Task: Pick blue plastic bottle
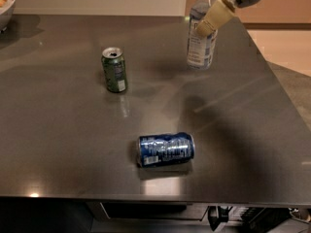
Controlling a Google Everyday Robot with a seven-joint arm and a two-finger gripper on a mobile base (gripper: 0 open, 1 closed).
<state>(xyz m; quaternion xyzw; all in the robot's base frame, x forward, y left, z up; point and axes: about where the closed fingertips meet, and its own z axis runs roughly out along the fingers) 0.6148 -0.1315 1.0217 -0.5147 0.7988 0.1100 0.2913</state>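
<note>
The blue plastic bottle (198, 51) is clear and bluish, with a white cap and a blue-white label. It is upright at the upper right of the camera view, lifted off the dark table (63, 144), and its shadow lies on the table below it. My gripper (204, 27) reaches in from the top right and is shut on the bottle's upper body. One tan finger (213, 16) crosses the front of the bottle; the other is hidden behind it.
A green can (114, 70) stands upright left of the bottle. A blue soda can (165, 149) lies on its side near the table's front edge. A bowl (6, 6) sits at the far left corner. The table's right edge runs close to the bottle.
</note>
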